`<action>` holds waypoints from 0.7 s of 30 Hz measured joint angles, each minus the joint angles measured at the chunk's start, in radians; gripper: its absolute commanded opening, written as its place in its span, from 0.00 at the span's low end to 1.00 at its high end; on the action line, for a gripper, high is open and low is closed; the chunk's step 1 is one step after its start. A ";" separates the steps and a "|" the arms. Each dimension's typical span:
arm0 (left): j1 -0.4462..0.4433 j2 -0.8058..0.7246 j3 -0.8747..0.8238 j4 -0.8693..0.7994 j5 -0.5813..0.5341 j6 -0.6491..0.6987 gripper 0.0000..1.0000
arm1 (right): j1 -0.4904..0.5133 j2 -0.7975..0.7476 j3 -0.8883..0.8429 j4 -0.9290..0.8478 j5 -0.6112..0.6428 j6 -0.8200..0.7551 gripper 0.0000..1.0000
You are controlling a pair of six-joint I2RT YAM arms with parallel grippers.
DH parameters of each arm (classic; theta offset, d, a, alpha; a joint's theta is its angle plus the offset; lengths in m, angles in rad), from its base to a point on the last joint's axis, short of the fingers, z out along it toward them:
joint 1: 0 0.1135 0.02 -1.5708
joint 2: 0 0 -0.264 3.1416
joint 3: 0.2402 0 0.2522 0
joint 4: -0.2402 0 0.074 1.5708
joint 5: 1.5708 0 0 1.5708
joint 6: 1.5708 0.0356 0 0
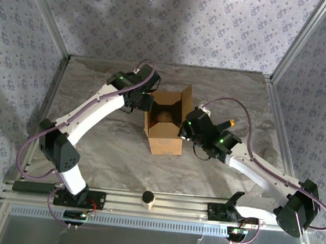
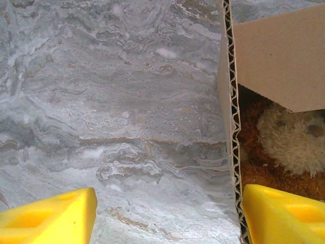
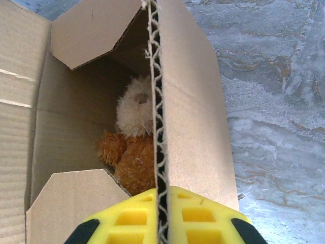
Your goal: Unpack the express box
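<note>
The express box stands open in the middle of the table, its flaps up, with a brown plush toy inside. My left gripper is at the box's left side. It is open, with one yellow finger over the table and the other inside the box, so the box's wall edge runs between them. My right gripper is shut on the corrugated edge of the box's right wall. The plush toy lies just beyond it.
The marbled table has bare room left and front of the box. A small round knob sits on the front rail. A pale object lies near the right edge. Patterned walls and metal posts enclose the table.
</note>
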 measured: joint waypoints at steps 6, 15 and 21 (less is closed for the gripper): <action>0.018 -0.064 -0.109 0.098 0.039 -0.001 0.75 | -0.029 0.000 0.000 0.014 -0.049 -0.010 0.00; 0.083 -0.157 -0.288 0.242 0.162 -0.031 0.73 | -0.105 0.014 0.015 0.050 -0.191 -0.073 0.00; 0.104 -0.169 -0.382 0.265 0.195 -0.055 0.73 | -0.189 0.035 0.021 0.030 -0.258 -0.145 0.00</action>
